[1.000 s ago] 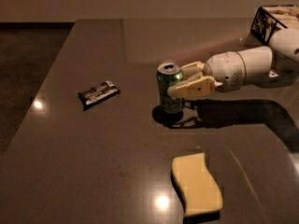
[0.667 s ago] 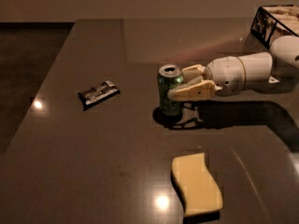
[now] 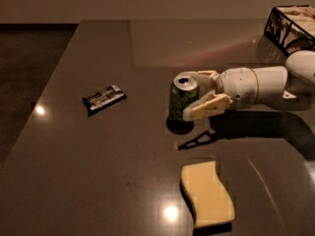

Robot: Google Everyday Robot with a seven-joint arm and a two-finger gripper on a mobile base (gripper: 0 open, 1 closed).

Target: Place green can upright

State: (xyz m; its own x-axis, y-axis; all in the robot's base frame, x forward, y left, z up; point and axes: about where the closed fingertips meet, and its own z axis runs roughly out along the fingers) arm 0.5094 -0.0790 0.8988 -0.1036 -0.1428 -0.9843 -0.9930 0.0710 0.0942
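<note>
The green can [image 3: 181, 101] stands upright on the dark table [image 3: 123, 181], near the middle, silver top and pull tab facing up. My gripper [image 3: 191, 96] reaches in from the right on a white arm [image 3: 256, 86]. Its pale fingers [image 3: 206, 107] are spread, one in front of the can and one behind it, at the can's right side. The jaws look parted wider than the can, with the front fingertip overlapping the can's lower right.
A flat black-and-white packet [image 3: 104, 99] lies to the left of the can. A pale yellow wavy sponge [image 3: 206, 195] lies in front, near the table's front edge. A dark wire basket [image 3: 291, 26] stands at the back right. The table's left edge drops to the floor.
The can has shifted slightly down and to the right and now rests on the table. The fingers have spread apart around it. The arm has drawn back a little to the right.
</note>
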